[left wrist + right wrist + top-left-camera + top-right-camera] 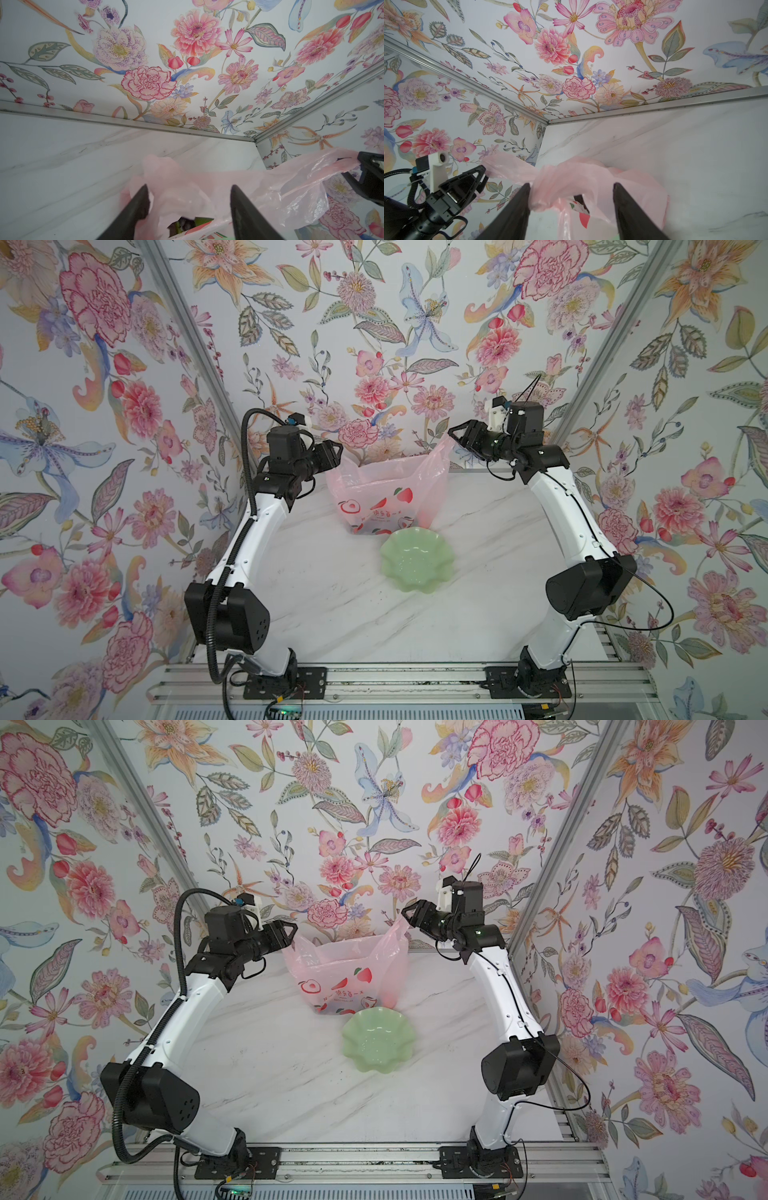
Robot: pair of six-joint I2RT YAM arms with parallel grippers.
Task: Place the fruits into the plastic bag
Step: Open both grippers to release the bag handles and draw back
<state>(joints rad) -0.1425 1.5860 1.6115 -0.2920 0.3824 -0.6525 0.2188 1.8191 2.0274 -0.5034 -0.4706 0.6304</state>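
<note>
On the left, the left gripper (188,187) is raised beside the near-left corner of the plastic bag (382,497). Its jaws are spread wide, and the left wrist view shows loose pink film lying between the fingers (245,209), not pinched by them. The bag stands upright on the table (332,605) near the back wall, its mouth open at the top. Through that mouth the left wrist view shows dark rounded shapes and a patch of green, which I take to be the fruits (185,223), though I cannot tell how many are there. Just in front of the bag and touching its base is the green dish (415,568), which both top views show holding nothing. No fruit lies on the table. On the right, the right gripper (571,185) is held higher, and its jaws are also parted. The bag's right handle is drawn up to it in a peak, and a bunched twist of plastic drapes against one finger (519,207), apparently hooked rather than clamped. The loading looks done, and the step in hand seems to be letting go of the handles. The next move calls for drawing each gripper up and away without snagging the film. The right side needs the most care, since a caught loop could tip the bag and spill it.
</note>
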